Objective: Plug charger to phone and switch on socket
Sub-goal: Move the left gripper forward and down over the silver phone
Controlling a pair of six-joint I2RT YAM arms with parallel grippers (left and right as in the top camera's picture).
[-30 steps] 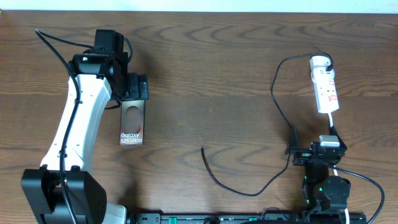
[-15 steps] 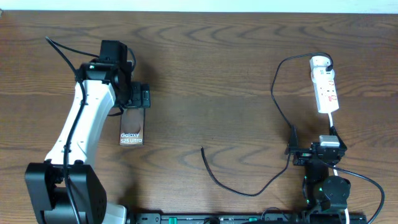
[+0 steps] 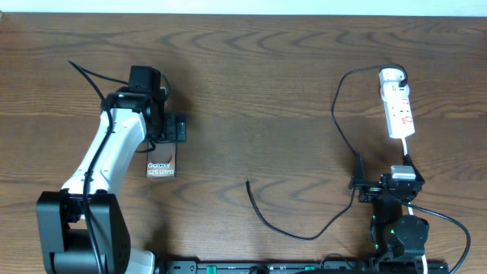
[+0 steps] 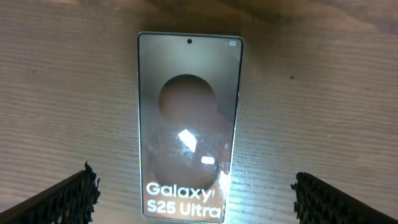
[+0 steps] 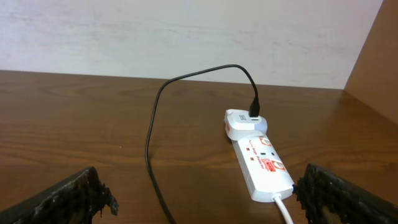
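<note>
Phone point(image 3: 160, 164) lies flat on the bench point(image 3: 266, 91), face up, lettered end toward the robot. The left tool point(image 4: 194, 183) hangs over it with fingers point(image 4: 68, 196) spread wide, one on each side of the slab and clear of its edges, holding nothing. The right tool point(image 5: 199, 183) is also wide apart and empty, raised at the near edge and facing the socket point(image 3: 399, 110). One charger point(image 3: 334, 114) runs from one white adapter point(image 3: 390, 75), seated in the strip's far end, and loops past the right arm. Its connector tip point(image 3: 246, 181) lies loose mid-bench, well apart from the phone. Count: one phone, one charger, one socket, two tools.
</note>
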